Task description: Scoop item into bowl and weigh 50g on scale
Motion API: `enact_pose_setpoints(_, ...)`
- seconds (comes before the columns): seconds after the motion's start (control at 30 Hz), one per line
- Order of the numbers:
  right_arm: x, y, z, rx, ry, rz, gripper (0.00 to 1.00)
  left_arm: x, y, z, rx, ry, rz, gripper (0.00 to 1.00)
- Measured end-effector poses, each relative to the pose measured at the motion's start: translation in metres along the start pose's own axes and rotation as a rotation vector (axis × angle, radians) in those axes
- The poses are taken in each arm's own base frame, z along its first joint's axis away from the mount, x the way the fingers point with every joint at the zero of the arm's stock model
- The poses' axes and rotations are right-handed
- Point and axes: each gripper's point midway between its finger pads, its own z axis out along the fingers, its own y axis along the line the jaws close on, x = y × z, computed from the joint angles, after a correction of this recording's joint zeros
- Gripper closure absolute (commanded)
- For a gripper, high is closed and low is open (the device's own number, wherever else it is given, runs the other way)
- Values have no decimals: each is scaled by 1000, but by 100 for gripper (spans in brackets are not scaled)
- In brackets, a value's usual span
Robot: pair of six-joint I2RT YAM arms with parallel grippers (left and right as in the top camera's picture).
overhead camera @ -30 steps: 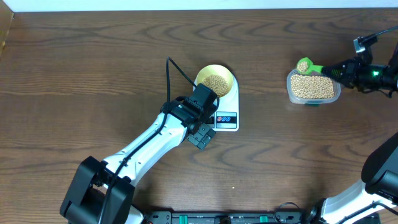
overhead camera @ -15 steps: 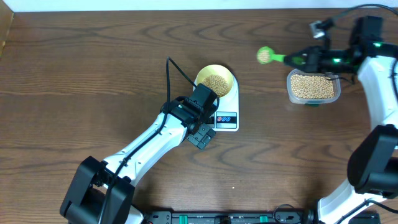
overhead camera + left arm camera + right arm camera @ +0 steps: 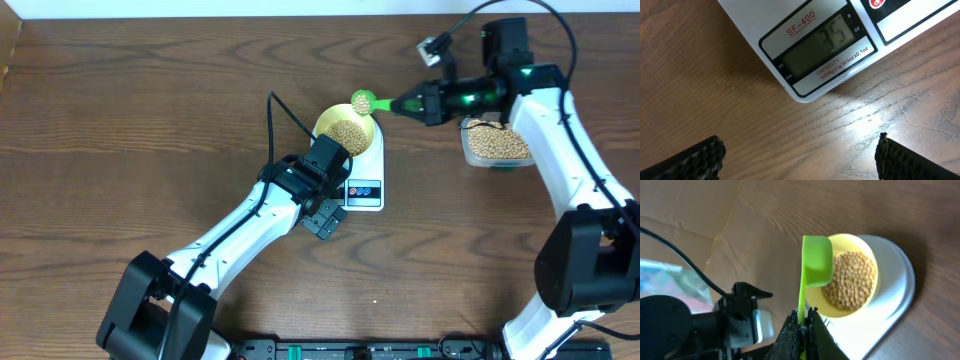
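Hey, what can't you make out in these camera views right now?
Left wrist view: the white flat digital scale has faint display digits, possibly 35; the top edge cuts off its buttons.
Right wrist view: the green plastic scoop shows only its underside, so its load is hidden.
Overhead: the right arm covers part of the clear plastic tub of tan beans; the scale's display is too small to read.

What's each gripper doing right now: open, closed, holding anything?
Left gripper: open, empty, beside the scale.
Right gripper: shut on the green scoop, held over the rim of the bowl.
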Motion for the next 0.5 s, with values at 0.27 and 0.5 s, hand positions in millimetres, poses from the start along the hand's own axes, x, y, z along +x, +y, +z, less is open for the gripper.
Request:
enact_pose_setpoints(0.27, 2, 12, 16, -5, 23, -169, 99, 0, 0, 0, 0, 0, 0, 2)
enact_pose_setpoints(0.5, 3, 25, 22, -3, 38, -330, 99, 0, 0, 0, 0, 0, 0, 2)
